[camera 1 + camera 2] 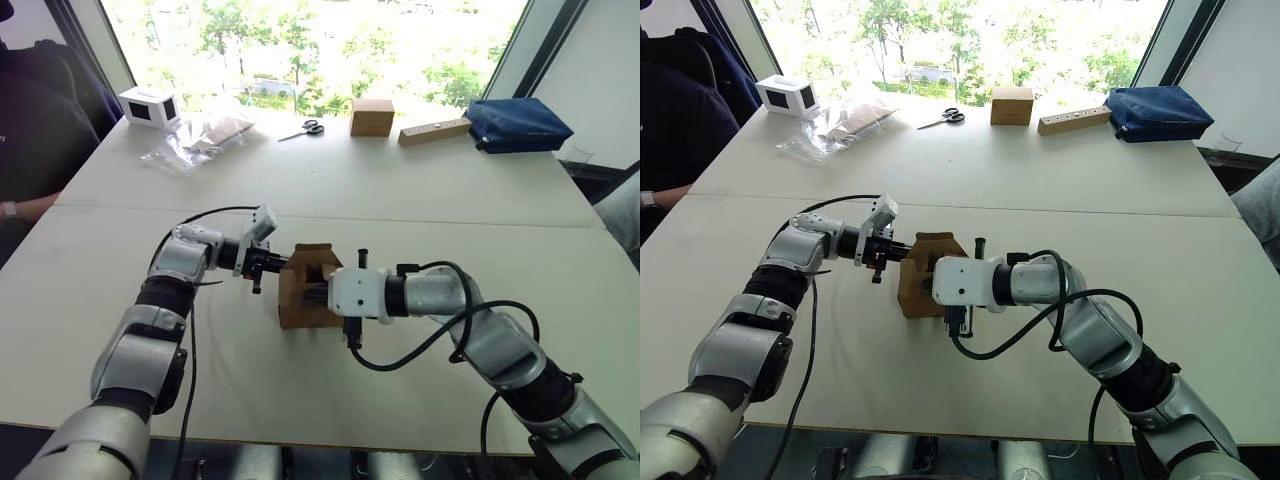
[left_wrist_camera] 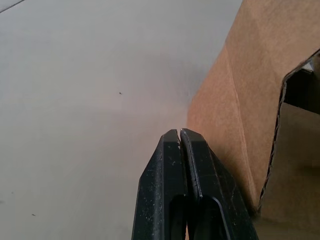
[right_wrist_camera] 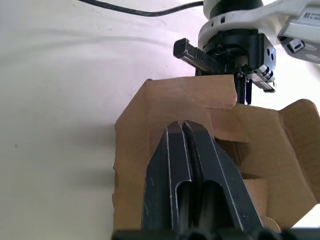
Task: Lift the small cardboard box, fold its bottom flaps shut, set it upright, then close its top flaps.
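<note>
Because the plain brown corrugated small cardboard box [image 1: 305, 288] sits mid-table between my arms with flaps standing open, I judge it light, empty and easily dented. My left gripper [image 2: 180, 134] and right gripper [image 3: 183, 125] are both pinched closed, empty; I'd grip stiff wall edges, not floppy flaps.

Both arms reach inward, the left gripper [image 2: 180, 134] and right gripper [image 3: 183, 125] facing each other, fingers pressed together.
</note>
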You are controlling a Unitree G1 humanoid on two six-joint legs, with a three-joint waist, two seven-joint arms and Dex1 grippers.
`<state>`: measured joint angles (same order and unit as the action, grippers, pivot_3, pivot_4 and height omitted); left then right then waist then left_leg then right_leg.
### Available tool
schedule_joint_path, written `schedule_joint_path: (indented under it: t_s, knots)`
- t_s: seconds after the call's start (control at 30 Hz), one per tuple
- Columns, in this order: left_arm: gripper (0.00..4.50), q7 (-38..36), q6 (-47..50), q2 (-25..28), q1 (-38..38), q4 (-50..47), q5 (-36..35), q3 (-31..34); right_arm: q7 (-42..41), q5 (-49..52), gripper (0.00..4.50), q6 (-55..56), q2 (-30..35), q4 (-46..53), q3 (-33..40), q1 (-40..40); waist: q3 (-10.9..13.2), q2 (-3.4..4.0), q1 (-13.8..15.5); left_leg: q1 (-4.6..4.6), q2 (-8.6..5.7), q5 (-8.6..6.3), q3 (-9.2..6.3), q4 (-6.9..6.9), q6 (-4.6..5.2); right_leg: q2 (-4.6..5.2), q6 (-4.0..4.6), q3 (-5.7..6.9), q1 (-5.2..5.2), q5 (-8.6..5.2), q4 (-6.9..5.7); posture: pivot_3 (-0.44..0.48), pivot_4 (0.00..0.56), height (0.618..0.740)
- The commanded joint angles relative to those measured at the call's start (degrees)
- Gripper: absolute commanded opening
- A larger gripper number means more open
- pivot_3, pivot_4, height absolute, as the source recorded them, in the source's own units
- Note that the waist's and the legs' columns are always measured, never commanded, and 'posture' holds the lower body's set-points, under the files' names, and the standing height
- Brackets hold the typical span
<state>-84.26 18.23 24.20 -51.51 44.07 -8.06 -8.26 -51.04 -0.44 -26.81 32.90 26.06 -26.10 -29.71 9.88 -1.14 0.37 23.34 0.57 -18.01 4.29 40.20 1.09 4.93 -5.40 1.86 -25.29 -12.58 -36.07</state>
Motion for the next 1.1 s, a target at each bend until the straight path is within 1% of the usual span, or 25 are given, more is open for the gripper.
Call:
schedule_joint_path:
  t_s: [0.03,0.47,0.63,0.77,0.8,0.93,1.0,1.07,1.1]
  knots:
    - [0.04,0.19,0.06,0.36,-0.46,-1.72,-0.95,0.75,0.24,1.36,0.00,-0.40,-1.13,0.11,2.02,-0.54,0.00,0.00,0.00,0.00,0.00,0.00,0.00,0.00,0.00,0.00,0.00,0.00,0.00,0.00,0.00,0.000,0.150,0.740]
    - [0.04,1.93,0.92,1.51,0.28,-2.98,-1.69,2.09,0.29,5.52,0.00,-4.46,-4.95,-3.30,3.67,-1.30,0.00,0.00,-0.12,0.00,0.00,0.00,-0.01,0.00,-0.01,0.00,0.00,0.00,0.00,0.00,-0.01,0.000,0.150,0.740]
    - [0.04,6.93,1.15,3.09,0.06,-2.42,-2.57,5.20,0.37,6.46,0.00,-4.72,-5.40,-3.90,3.91,-1.45,0.00,0.01,-0.15,0.00,0.01,0.00,-0.06,0.00,-0.01,0.00,0.00,0.00,0.00,0.00,-0.01,0.000,0.150,0.740]
    - [0.04,11.70,1.85,6.30,-0.01,-3.61,-4.72,10.20,0.33,6.91,0.00,-4.59,-5.34,-4.15,3.82,-1.49,0.00,0.01,-0.49,0.00,0.05,0.00,-0.09,0.00,-0.01,0.00,0.00,0.00,-0.01,0.00,-0.02,0.000,0.150,0.740]
    - [0.04,11.66,3.36,7.33,0.59,-5.78,-5.93,11.35,0.41,7.03,0.00,-4.57,-5.36,-4.21,3.85,-1.50,0.00,0.01,-0.78,0.00,0.07,0.00,-0.09,0.00,-0.01,0.00,0.00,0.00,-0.01,0.00,-0.02,0.000,0.150,0.740]
    - [0.04,11.40,14.83,12.55,7.79,-24.99,-12.90,14.95,0.65,7.80,0.00,-4.76,-5.62,-4.27,4.42,-1.39,0.00,0.01,-1.27,0.01,0.17,0.12,-0.09,-0.02,-0.22,0.01,0.00,-0.01,0.00,0.00,-0.07,0.000,0.150,0.740]
    - [0.04,12.26,20.36,14.44,12.24,-34.78,-16.45,16.01,0.48,8.45,0.00,-4.87,-5.56,-4.11,4.86,-1.19,-0.01,0.02,-1.26,0.01,0.18,0.14,-0.09,-0.02,-0.26,0.03,0.00,-0.02,0.01,0.00,-0.07,0.000,0.150,0.740]
    - [0.04,13.29,28.29,17.17,19.22,-48.54,-22.93,18.63,0.25,9.09,0.00,-4.82,-5.65,-4.36,5.01,-0.99,-0.01,0.02,-1.28,-0.01,0.17,0.14,-0.08,-0.02,-0.26,0.06,0.00,-0.02,0.03,0.00,-0.07,0.000,0.150,0.740]
    - [0.04,14.06,31.14,18.07,21.74,-53.40,-25.37,19.69,0.15,9.25,0.00,-4.72,-5.64,-4.53,4.98,-0.96,-0.01,0.02,-1.29,-0.01,0.18,0.14,-0.09,-0.02,-0.26,0.07,0.00,-0.04,0.03,0.00,-0.07,0.000,0.150,0.740]
